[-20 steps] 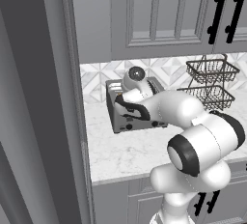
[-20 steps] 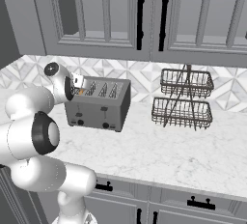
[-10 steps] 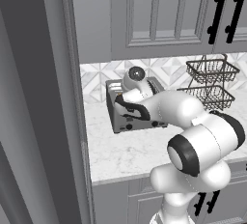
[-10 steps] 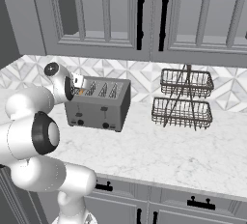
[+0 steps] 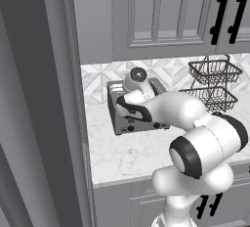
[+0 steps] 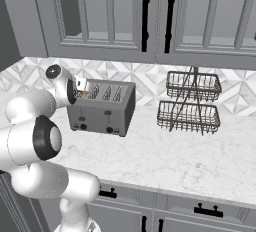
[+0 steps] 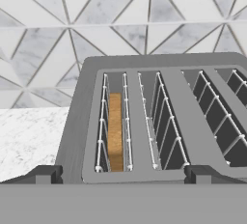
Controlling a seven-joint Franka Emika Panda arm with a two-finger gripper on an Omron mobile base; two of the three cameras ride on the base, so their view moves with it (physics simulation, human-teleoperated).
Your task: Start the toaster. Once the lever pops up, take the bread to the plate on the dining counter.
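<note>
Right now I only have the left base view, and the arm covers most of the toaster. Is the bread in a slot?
Observer: Yes. In the hand view the bread stands down inside the slot at the left end of the toaster.
Operator: Where is the hand relative to it?
Observer: It is above that end, looking down at the slots. The jaws stand wide open and hold nothing.
Operator: Is the front face free?
Observer: In the right base view, yes. Nothing stands in front of the toaster's front, and the wire basket rack stands apart to one side.
</note>
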